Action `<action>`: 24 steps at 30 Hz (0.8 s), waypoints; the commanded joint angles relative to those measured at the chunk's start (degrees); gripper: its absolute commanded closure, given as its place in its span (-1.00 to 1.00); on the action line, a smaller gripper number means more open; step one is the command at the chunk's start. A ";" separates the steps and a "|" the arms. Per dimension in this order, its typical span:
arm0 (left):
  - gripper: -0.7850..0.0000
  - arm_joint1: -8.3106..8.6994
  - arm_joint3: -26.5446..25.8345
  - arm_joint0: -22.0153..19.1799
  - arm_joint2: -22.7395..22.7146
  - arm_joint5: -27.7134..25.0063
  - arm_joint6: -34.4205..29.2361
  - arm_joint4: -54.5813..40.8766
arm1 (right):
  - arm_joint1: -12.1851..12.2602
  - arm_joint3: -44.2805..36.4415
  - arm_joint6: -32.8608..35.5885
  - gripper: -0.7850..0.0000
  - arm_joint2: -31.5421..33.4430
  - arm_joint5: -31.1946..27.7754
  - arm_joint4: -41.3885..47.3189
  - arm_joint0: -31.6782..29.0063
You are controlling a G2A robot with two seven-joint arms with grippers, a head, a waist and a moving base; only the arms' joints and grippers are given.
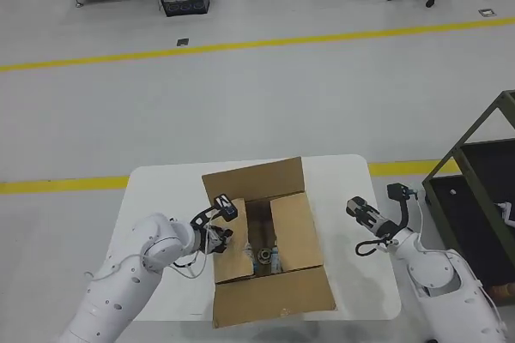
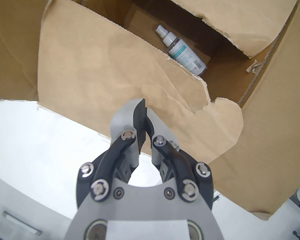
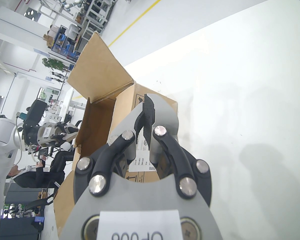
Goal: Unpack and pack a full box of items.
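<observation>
The cardboard box [image 1: 296,233] [image 2: 102,71] [image 3: 97,76] stood open at the middle of the white tabletop [image 1: 163,197] [image 2: 40,146] [image 3: 240,76], its front side close to the near edge. Its far flap stood up. The right flap lay partly over the opening, and the near flap hung outward towards the near edge. The left flap showed a ragged, torn margin in the left wrist view. A clear spray bottle [image 2: 181,51] with a white cap and a pale label lay on its side on the floor of the box, near one inner wall. In the top view small items [image 1: 262,257] were visible in the uncovered strip of the opening, a ring-shaped part beside a small bottle, but the rest could not be told apart. The left gripper [image 1: 219,238] [image 2: 142,108] was at the left side of the box, directly over the torn flap. Its fingers were pressed together, and nothing was seen between the pads. Contact with the cardboard could not be confirmed. The right gripper [image 1: 354,206] [image 3: 147,103] hung over bare tabletop near the right edge, pointed towards the box and well apart from it. Its fingers were likewise closed on nothing. A green-framed rack [image 1: 463,163] stood on the floor beyond the right edge of the tabletop.
</observation>
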 commanded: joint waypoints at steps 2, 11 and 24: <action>1.00 -0.06 0.50 -0.39 0.79 -0.21 -0.07 0.51 | 0.05 -0.36 -0.04 1.00 0.21 -0.17 0.03 -0.30; 1.00 -0.38 2.48 -1.83 3.47 0.76 -1.17 3.77 | 0.11 -0.62 -0.11 1.00 0.43 -0.44 0.05 -0.62; 0.29 -0.48 1.58 -3.17 4.33 0.95 -1.81 4.43 | 0.17 -0.13 0.56 1.00 0.24 -0.88 0.28 0.48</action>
